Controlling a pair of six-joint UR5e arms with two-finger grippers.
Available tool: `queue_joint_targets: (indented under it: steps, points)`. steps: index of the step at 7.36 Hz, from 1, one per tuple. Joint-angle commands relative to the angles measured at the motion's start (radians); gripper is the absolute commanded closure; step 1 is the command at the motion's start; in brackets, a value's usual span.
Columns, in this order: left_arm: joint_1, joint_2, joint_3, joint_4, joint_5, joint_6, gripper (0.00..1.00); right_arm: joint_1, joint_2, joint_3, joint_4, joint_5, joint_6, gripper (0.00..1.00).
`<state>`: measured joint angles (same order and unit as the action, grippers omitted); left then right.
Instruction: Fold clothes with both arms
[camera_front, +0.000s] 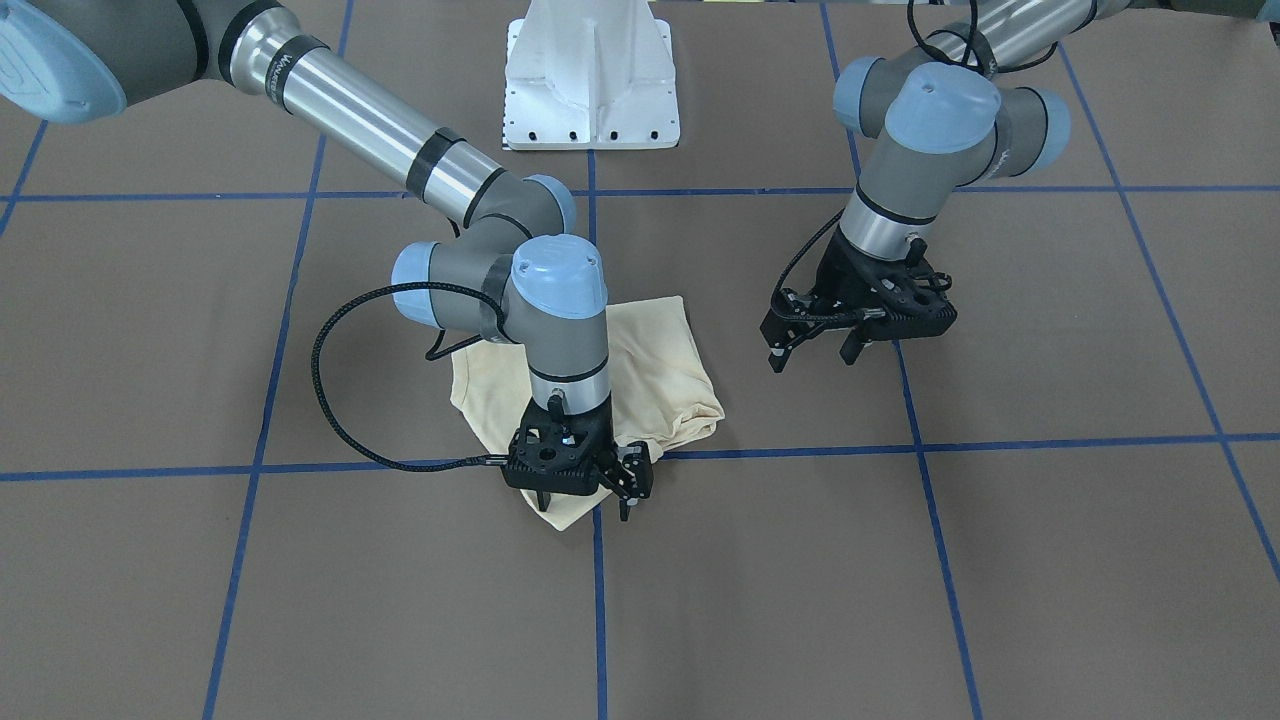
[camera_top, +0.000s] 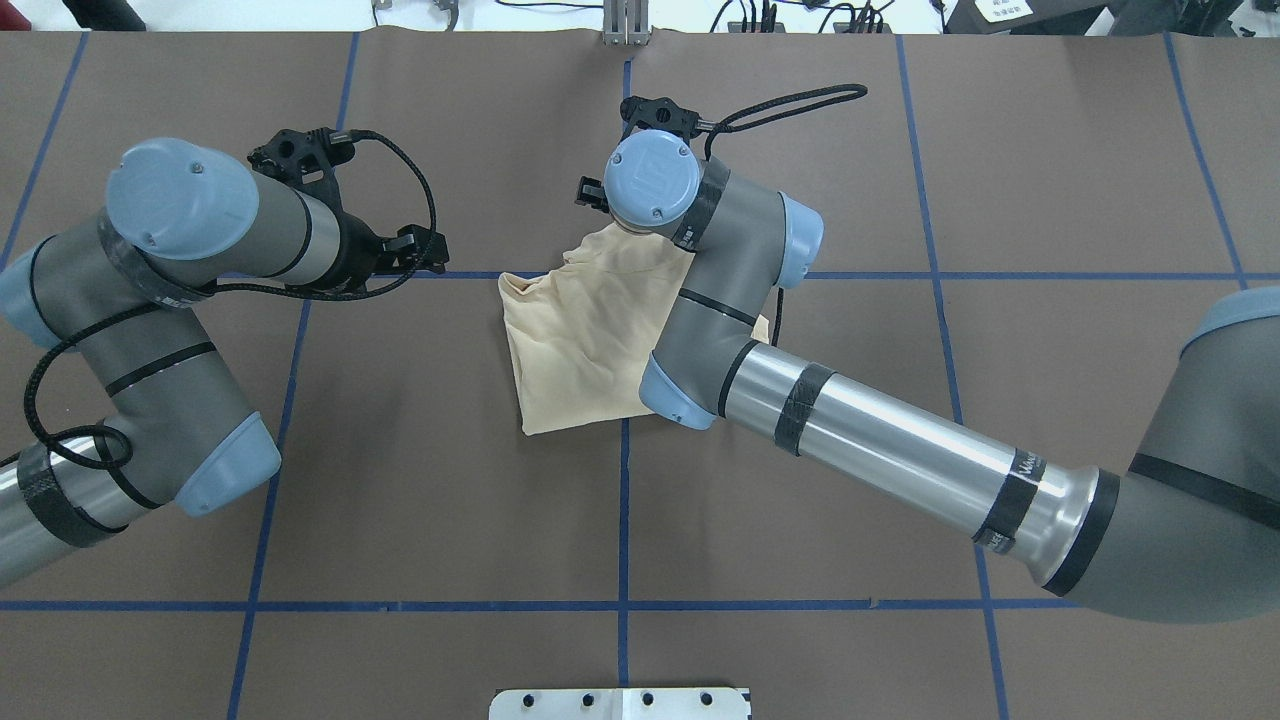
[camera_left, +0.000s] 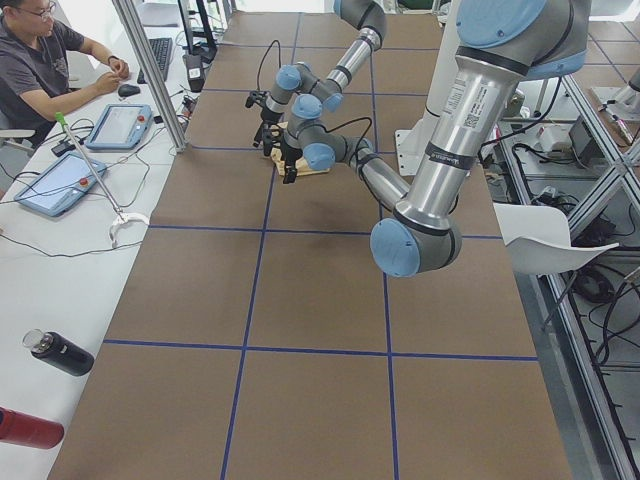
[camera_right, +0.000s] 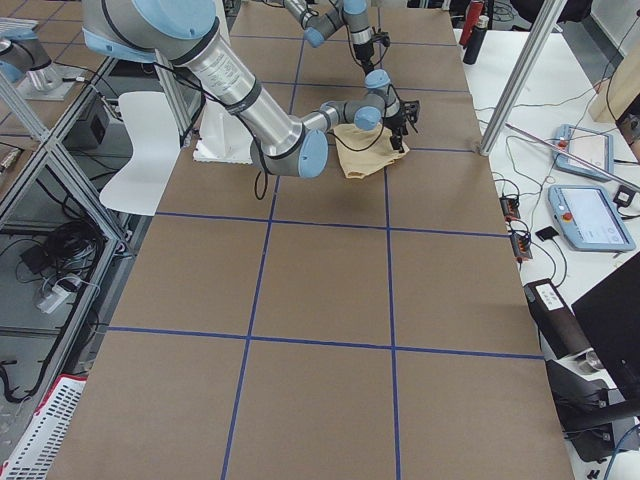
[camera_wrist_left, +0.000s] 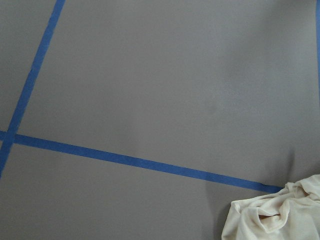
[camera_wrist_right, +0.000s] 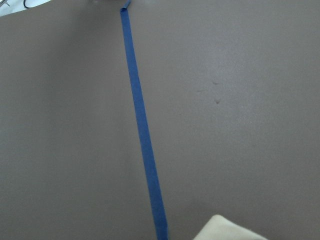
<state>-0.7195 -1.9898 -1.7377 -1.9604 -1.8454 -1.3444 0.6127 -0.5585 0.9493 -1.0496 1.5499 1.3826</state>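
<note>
On your matte brown surface (camera_front: 1050, 560) you see the thin cream shirt (camera_front: 665, 372) in a rumpled wedge, right hand (camera_front: 583, 507) spread over its tip, left hand (camera_front: 812, 357) spread, well aside.

Robotics laboratory. A brown surface (camera_left: 300, 300) marked with a blue tape grid (camera_left: 240, 345) carries a white pedestal (camera_front: 592, 75) between the left arm (camera_top: 150, 330) and right arm (camera_top: 900, 450). Aluminium framing posts (camera_left: 150, 75), teach pendants (camera_left: 122, 125) and a seated person (camera_left: 40, 60) by a keyboard (camera_left: 160, 55) on a side desk (camera_left: 60, 290) flank it.
</note>
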Motion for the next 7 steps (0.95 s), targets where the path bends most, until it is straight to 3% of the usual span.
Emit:
queue_joint_targets:
  steps: [1,3,5,7]
  points:
    - [-0.001,-0.001,0.006,-0.002,0.0,0.002,0.01,0.062,-0.004,-0.001,-0.004,0.012,-0.15,0.0]
    - [-0.02,0.0,0.003,-0.025,-0.005,0.113,0.01,0.175,-0.091,0.057,-0.045,0.164,-0.325,0.0]
    - [-0.087,0.009,-0.002,-0.019,-0.05,0.158,0.01,0.293,-0.135,0.167,-0.282,0.318,-0.571,0.0]
    - [-0.193,0.086,-0.01,-0.017,-0.106,0.426,0.01,0.382,-0.205,0.292,-0.452,0.405,-0.721,0.0]
